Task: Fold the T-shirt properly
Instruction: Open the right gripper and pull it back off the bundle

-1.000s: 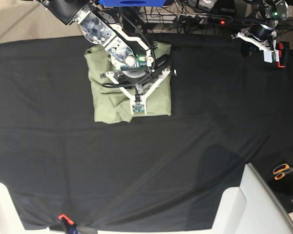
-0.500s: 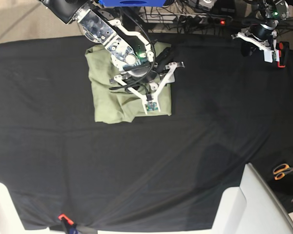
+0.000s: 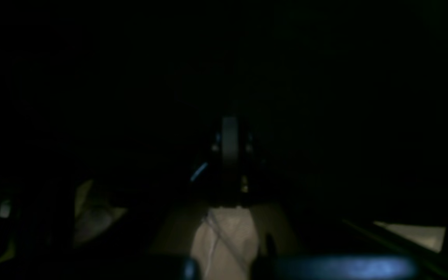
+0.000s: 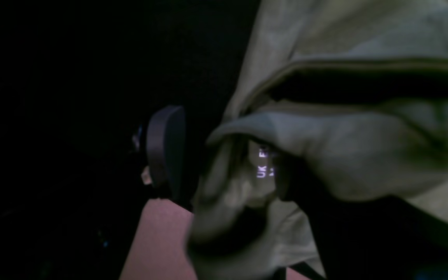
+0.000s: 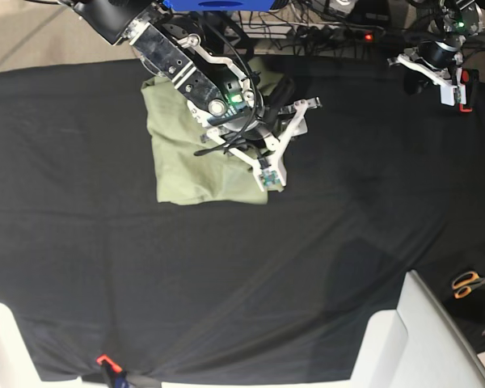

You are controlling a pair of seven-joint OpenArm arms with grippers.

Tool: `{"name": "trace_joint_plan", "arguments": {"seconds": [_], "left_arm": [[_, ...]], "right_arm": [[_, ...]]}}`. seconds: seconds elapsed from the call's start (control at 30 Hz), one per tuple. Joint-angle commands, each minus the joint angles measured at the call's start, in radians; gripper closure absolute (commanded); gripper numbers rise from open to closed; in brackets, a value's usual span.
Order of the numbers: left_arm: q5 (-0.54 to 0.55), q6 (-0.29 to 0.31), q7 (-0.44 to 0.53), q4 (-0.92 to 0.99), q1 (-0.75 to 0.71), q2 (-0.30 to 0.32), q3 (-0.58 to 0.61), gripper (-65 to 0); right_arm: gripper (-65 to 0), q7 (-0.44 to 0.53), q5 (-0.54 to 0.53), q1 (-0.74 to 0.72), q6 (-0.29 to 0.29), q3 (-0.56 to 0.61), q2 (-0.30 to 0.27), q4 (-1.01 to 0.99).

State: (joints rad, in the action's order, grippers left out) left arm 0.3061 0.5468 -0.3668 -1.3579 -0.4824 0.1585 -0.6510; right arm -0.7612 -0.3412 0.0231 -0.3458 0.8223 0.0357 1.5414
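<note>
The pale green T-shirt (image 5: 182,153) lies folded in a rough square on the black cloth (image 5: 226,275) at the back left. My right gripper (image 5: 281,90) hangs tilted over the shirt's right edge near the collar. In the right wrist view, one dark finger (image 4: 165,147) stands left of a raised bunch of shirt fabric (image 4: 344,147) with the white collar label (image 4: 263,167). The jaws stand apart around that bunch, and the other finger is mostly hidden behind it. My left gripper (image 5: 427,66) is parked at the back right, off the shirt. In the dark left wrist view it (image 3: 230,155) is shut and empty.
A red clamp (image 5: 467,89) sits beside the left gripper. Orange-handled scissors (image 5: 467,283) lie at the right edge. A white bin (image 5: 412,339) stands at the front right and another white edge (image 5: 0,339) at the front left. A power strip (image 5: 339,32) and cables lie behind the table.
My right wrist has swung to the right, from over the shirt's middle to its right edge, and has tilted. The shirt's right side is now covered by the arm. The left arm has not moved.
</note>
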Motion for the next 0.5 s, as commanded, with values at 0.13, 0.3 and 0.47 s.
{"name": "trace_joint_plan", "arguments": {"seconds": [0.13, 0.3, 0.47], "left_arm": [[-0.069, -0.004, 0.016, -0.012, 0.020, 0.006, -0.006, 0.0], [-0.072, -0.004, 0.016, -0.016, 0.020, 0.006, -0.006, 0.0], [-0.072, -0.003, 0.016, -0.019, 0.020, 0.006, -0.008, 0.0]], "right_arm": [[-33.5, 0.016, -0.008, -0.010, 0.135, -0.005, 0.017, 0.018], [-33.0, 0.019, -0.008, -0.025, 0.279, -0.007, 0.014, 0.024], [-32.7, 0.016, -0.005, -0.027, 0.247, -0.034, -0.046, 0.144]]}}
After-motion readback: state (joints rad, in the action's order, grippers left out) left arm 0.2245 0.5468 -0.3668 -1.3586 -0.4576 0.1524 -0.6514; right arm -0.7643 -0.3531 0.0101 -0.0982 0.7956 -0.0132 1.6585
